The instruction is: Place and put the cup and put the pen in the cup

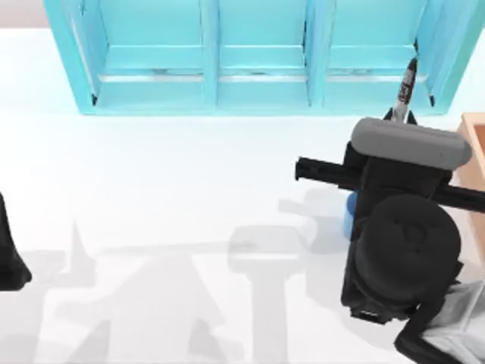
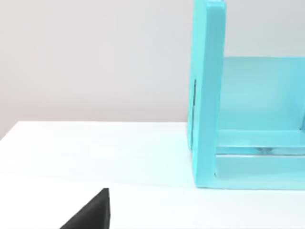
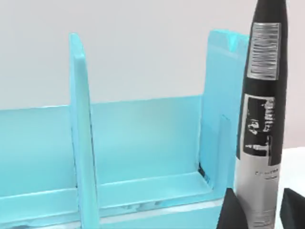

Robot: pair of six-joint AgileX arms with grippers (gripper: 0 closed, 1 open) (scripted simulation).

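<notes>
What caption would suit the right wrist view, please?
Right gripper holds the pen upright before the turquoise shelf unit.

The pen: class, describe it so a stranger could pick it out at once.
Find the large turquoise shelf unit along the table's far edge, then its right end. There the right gripper holds the slim black marker pen upright; its grey-white printed barrel sets it apart from the small blue cup below the arm.

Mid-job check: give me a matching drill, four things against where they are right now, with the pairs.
Things:
1. pen
2. cup
3. shelf unit
4. left gripper

Places:
A. along the table's far edge
B. at the table's left edge, parked
C. upright between the right gripper's jaws
D. mostly hidden under the right arm

Pairs: 1-C, 2-D, 3-A, 4-B
</notes>
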